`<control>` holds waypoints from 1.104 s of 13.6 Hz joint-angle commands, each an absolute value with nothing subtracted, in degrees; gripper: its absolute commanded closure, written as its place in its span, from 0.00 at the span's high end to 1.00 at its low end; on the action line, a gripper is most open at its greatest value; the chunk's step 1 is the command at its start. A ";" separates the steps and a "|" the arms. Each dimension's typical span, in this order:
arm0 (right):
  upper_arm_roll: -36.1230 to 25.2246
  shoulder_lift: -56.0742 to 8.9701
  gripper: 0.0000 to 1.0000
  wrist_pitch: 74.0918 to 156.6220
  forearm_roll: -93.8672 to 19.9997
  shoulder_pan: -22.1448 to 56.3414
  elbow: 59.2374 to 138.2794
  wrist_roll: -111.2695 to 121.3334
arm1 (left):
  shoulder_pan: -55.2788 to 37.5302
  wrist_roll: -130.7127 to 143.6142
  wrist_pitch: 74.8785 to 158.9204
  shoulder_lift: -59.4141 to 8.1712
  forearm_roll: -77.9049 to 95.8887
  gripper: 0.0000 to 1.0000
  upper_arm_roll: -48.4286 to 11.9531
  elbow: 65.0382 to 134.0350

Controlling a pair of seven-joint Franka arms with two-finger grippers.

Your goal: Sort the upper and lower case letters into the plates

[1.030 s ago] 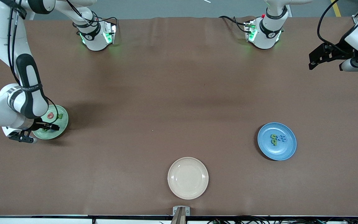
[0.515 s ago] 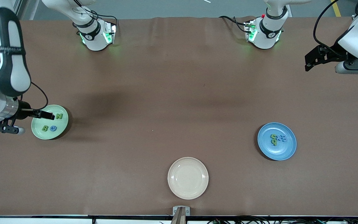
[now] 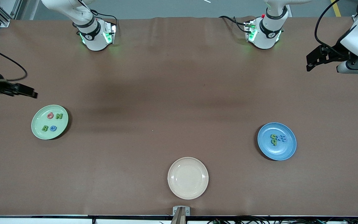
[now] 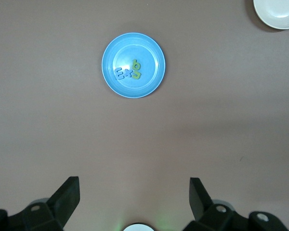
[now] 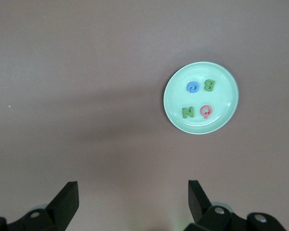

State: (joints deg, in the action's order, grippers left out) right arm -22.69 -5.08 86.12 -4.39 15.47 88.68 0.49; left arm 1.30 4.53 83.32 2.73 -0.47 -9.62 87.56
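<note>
From the front, my right gripper (image 3: 26,91) hangs over bare worktop (image 3: 166,102) beside the mint plate (image 3: 39,132); my left gripper (image 3: 314,60) hangs well apart from the blue plate (image 3: 286,152). Left wrist: fingers (image 4: 67,195) spread, empty. Right wrist: fingers (image 5: 67,195) spread, four letters (image 5: 197,98) plated

cream plate (image 4: 278,12) cut by the frame edge, blue plate's letters (image 3: 277,139) small but readable

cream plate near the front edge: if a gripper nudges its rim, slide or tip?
The cream plate looks shallow and wide, lying flat, so it would probably slide, not tip. It holds nothing, so it is likely light. Its glossy rim may slip in a pinch.
</note>
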 commanded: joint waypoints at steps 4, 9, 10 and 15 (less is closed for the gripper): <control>-10.43 -5.89 1.00 83.14 -3.17 1.99 84.29 0.44 | 1.76 4.13 84.73 4.66 0.70 1.00 -9.76 88.77; -5.54 -4.83 1.00 83.32 -1.77 -1.94 83.76 0.35 | 1.85 4.13 85.95 4.48 0.70 1.00 -9.76 89.03; -5.62 -4.83 1.00 83.41 -1.24 -1.15 83.76 0.18 | 1.85 4.13 86.13 4.40 0.70 1.00 -9.76 89.03; -6.15 -4.04 1.00 83.58 0.34 0.69 83.76 0.18 | 1.85 4.22 86.57 4.22 0.70 1.00 -9.76 89.12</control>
